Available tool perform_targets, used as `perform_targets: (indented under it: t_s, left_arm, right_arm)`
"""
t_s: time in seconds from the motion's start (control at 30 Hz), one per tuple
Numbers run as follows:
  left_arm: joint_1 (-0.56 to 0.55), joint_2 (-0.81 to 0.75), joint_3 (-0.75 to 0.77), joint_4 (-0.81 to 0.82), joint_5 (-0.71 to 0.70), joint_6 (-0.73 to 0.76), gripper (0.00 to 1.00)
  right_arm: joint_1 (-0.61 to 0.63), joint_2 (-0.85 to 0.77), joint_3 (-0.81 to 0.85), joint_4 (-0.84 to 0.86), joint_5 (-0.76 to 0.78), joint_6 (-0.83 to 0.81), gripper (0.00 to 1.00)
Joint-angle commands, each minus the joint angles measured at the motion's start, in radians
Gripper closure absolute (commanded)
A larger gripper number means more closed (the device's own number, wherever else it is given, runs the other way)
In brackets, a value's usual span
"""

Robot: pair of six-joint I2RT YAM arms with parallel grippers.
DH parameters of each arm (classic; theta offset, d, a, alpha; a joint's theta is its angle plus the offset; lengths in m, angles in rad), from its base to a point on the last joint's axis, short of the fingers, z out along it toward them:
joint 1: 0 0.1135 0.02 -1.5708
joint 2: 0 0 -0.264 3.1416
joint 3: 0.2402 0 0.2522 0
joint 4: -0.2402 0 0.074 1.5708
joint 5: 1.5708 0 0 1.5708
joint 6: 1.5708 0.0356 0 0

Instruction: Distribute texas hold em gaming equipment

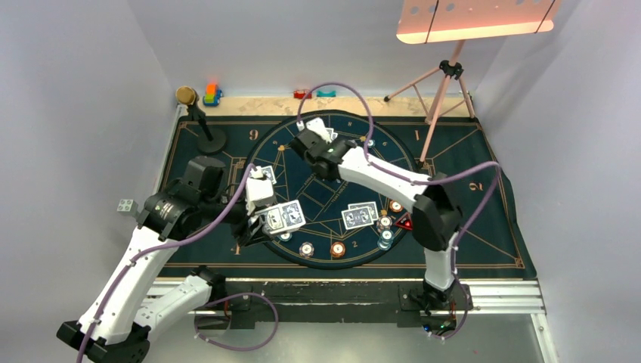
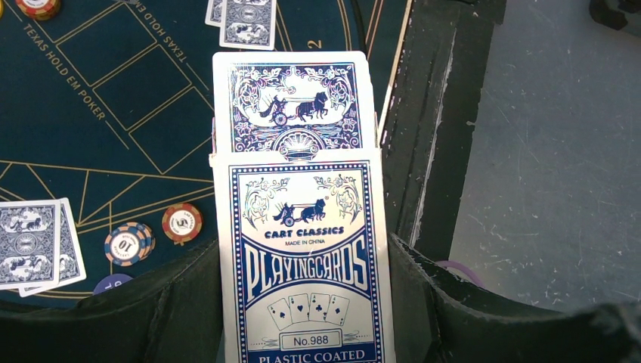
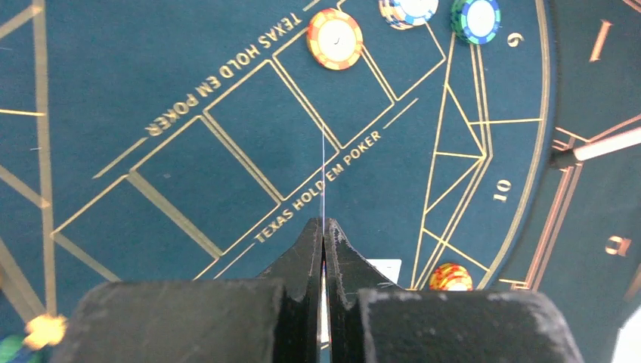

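The right gripper (image 3: 323, 234) is clenched on a single card (image 3: 323, 174). From its wrist the card shows edge-on, a thin line running straight out past the fingertips, so its long axis follows the fingers and its faces seem to stand on edge over the mat (image 3: 189, 91). Under it lie the printed centre boxes, and an orange chip (image 3: 335, 38) sits farther ahead. From above, the right arm stretches diagonally from its base at the near right, its wrist over the far-middle of the round layout. Laying the card flat probably calls for a wrist roll before letting go. The left gripper (image 2: 306, 310) grasps the box (image 2: 301, 227) by its lower end at the layout's near-left, with the next card (image 2: 295, 102) sticking out of its top, well apart from the right gripper
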Motion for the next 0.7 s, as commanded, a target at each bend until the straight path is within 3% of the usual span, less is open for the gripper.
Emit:
perform_targets:
  t_s: [0.0, 0.23, 0.43, 0.67]
  left_arm:
    - [0.007, -0.012, 0.045, -0.012, 0.045, 0.026, 1.00]
    - [0.007, -0.013, 0.052, -0.037, 0.051, 0.047, 1.00]
    - [0.007, -0.007, 0.056, -0.039, 0.054, 0.048, 1.00]
    - [0.007, -0.002, 0.058, -0.035, 0.048, 0.046, 1.00]
  right_arm:
    - [0.033, 0.080, 0.079, -0.037, 0.254, -0.012, 1.00]
    - [0.089, 0.279, 0.213, -0.106, 0.370, -0.010, 1.00]
    - [0.134, 0.341, 0.221, -0.053, 0.255, 0.027, 0.98]
    - [0.140, 0.329, 0.148, 0.071, 0.021, 0.095, 0.77]
